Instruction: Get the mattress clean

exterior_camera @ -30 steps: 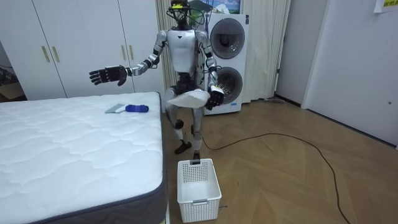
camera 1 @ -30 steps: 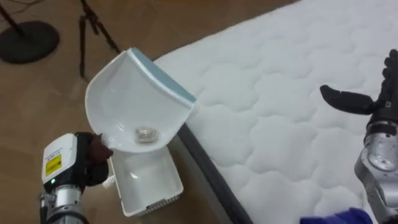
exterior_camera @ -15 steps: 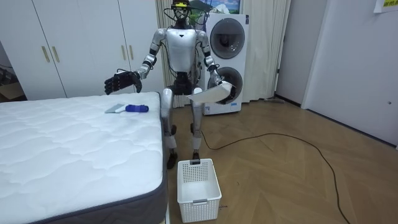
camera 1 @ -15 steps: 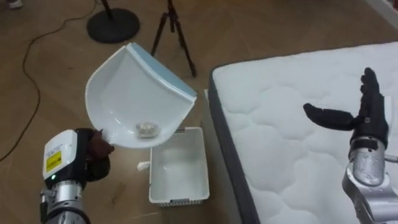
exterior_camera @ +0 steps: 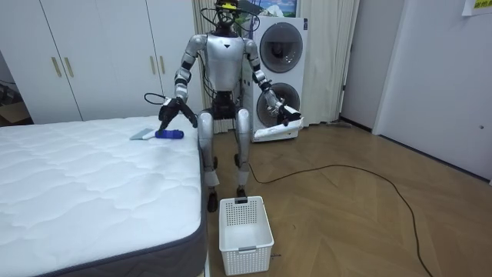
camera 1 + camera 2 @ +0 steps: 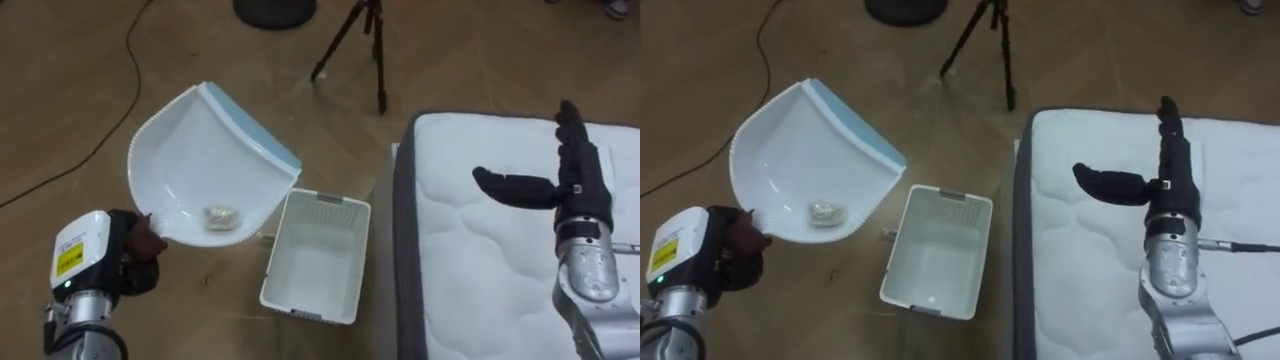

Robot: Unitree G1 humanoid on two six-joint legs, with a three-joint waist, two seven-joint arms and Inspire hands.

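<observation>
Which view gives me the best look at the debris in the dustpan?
The left eye view: it looks straight into the dustpan, and the small clump of debris shows against the white near its lower end. The right eye view shows it nearly as well. The room view sees the dustpan edge-on, its contents hidden.

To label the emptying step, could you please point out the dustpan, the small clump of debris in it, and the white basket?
dustpan [image 6: 200, 150], left eye view, bare inner surface.
clump of debris [image 6: 220, 214], left eye view, its middle.
white basket [image 6: 315, 255], left eye view, bare bottom.
</observation>
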